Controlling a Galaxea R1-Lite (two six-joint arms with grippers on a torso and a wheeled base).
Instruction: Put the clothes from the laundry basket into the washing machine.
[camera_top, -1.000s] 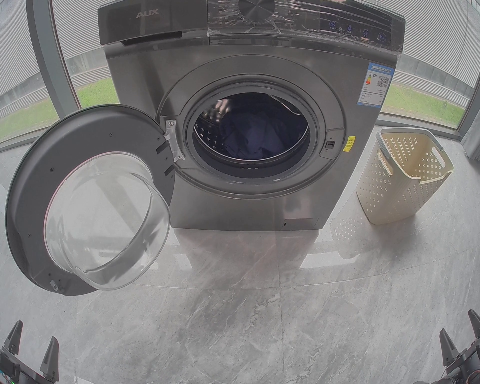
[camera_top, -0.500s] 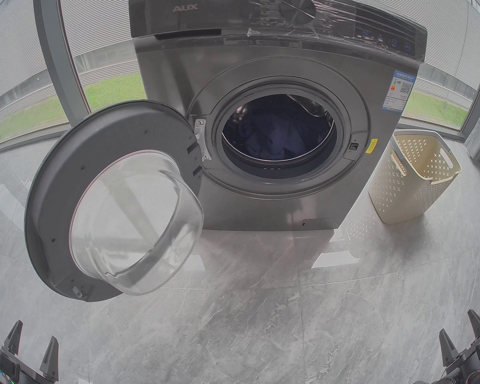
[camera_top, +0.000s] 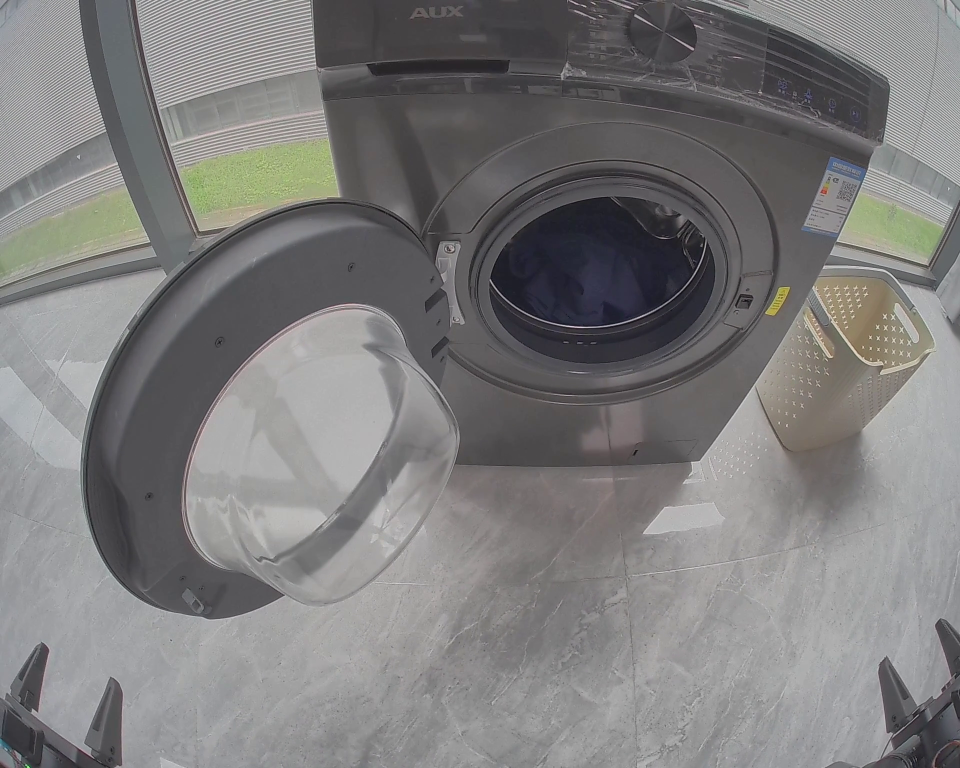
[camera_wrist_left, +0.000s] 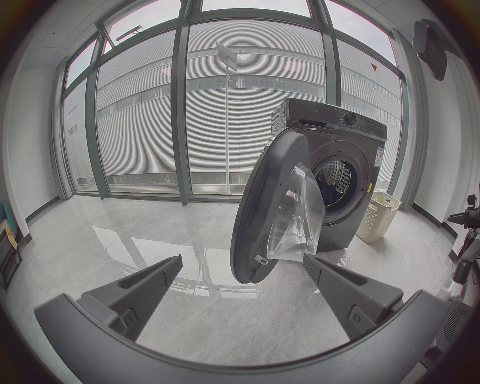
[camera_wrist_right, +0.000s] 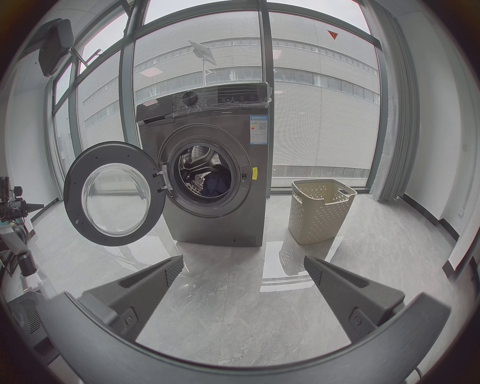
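Washer (camera_top: 400, 160) stood on the grey floor (camera_top: 560, 620) before a window (camera_top: 240, 90), its door (camera_top: 200, 400) swung fully open to the robot's left. Dark blue clothes (camera_top: 590, 275) lay inside the drum (camera_top: 690, 245), in its lower part. Basket (camera_top: 810, 390) stood upright on the floor just beside the washer's right side, apart from it.

Left end effector (camera_top: 67, 690) and right end effector (camera_top: 915, 655) were low at the near corners of the head view, well apart from washer and basket. Both were spread wide and held nothing.

The head view looked down into the drum mouth and gave the clothes as a dark heap. The right wrist view added the drum's perforated metal wall above the heap, and looked over the basket's rim at its perforated inner walls. The left wrist view took the door nearly edge-on, with its glass bowl (camera_wrist_left: 297, 215) bulging toward the washer. It also took in the drum wall beyond it.
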